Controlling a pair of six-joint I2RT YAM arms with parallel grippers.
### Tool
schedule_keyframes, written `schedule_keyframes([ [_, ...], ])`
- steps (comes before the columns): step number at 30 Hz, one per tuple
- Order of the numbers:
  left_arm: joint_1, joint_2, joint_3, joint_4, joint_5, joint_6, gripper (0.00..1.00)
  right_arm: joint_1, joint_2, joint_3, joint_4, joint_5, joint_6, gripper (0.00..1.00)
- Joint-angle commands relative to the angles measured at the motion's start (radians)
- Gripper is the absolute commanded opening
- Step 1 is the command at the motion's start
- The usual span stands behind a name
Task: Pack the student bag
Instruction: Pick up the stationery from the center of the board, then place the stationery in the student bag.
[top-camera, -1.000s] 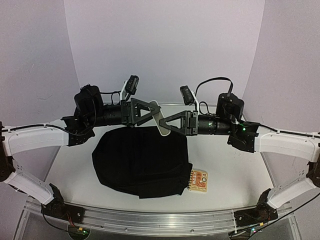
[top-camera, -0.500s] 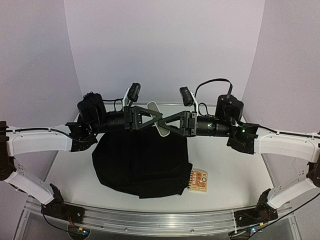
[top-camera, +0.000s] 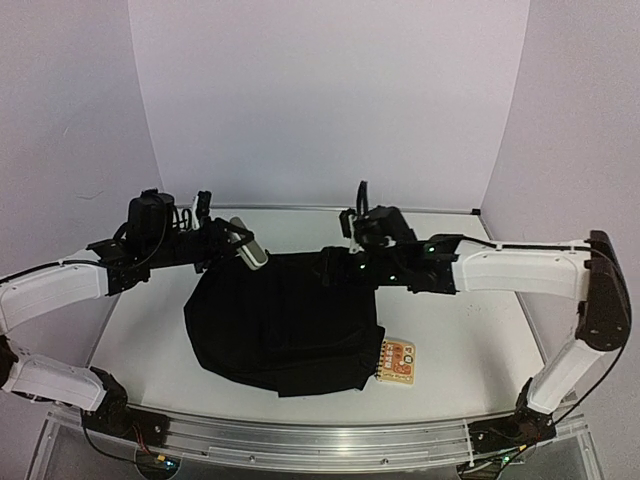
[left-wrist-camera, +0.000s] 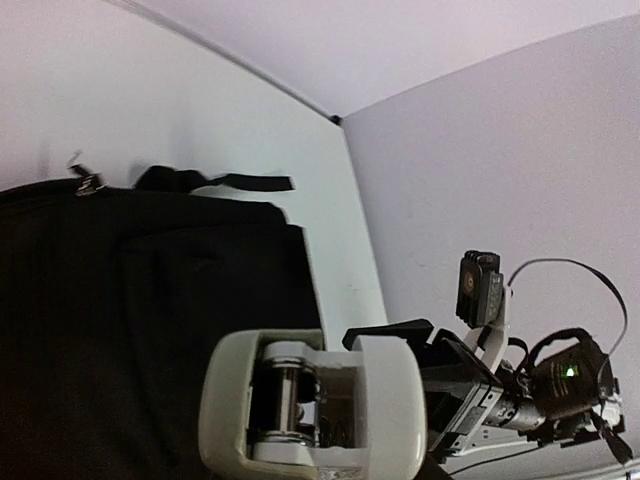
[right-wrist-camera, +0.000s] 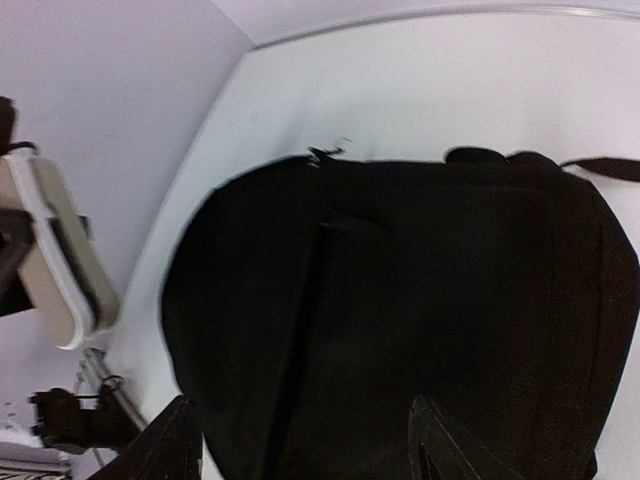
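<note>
Cream plastic case (left-wrist-camera: 310, 405), one only, is sitting clamped in the left gripper (top-camera: 238, 240), which is hanging near the far left edge of the student bag (top-camera: 280, 320). The right gripper (right-wrist-camera: 310, 450) is hovering over that one black bag, fingers spread wide and holding nothing. The bag is lying flat mid-tabletop (top-camera: 470, 330). One small orange-patterned spiral notebook is lying just beside its near right corner.

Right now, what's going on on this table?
A robot is packing the student bag, a black backpack lying flat on the table. The left claw grips a beige roller gadget near the bag's far-left edge. The right claw hangs open over the bag's far side, empty.
</note>
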Motion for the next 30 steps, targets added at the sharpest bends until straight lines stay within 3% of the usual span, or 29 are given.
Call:
schedule_keyframes([
  [1,0.049,-0.060,-0.039,-0.123,-0.023,0.019,0.00,0.044,0.131,0.115,-0.185,0.180,0.012,0.64],
  [10,0.063,-0.131,-0.058,-0.208,-0.062,0.039,0.00,0.119,0.368,0.317,-0.260,0.241,-0.048,0.64],
  [17,0.064,-0.178,-0.080,-0.223,-0.077,0.031,0.00,0.178,0.500,0.478,-0.349,0.305,-0.054,0.79],
  [23,0.066,-0.202,-0.091,-0.233,-0.079,0.025,0.00,0.193,0.628,0.599,-0.565,0.461,0.004,0.80],
  [26,0.066,-0.210,-0.089,-0.246,-0.082,0.027,0.00,0.194,0.654,0.622,-0.660,0.529,0.058,0.67],
  [30,0.066,-0.208,-0.088,-0.258,-0.081,0.033,0.00,0.193,0.613,0.590,-0.684,0.583,0.127,0.27],
])
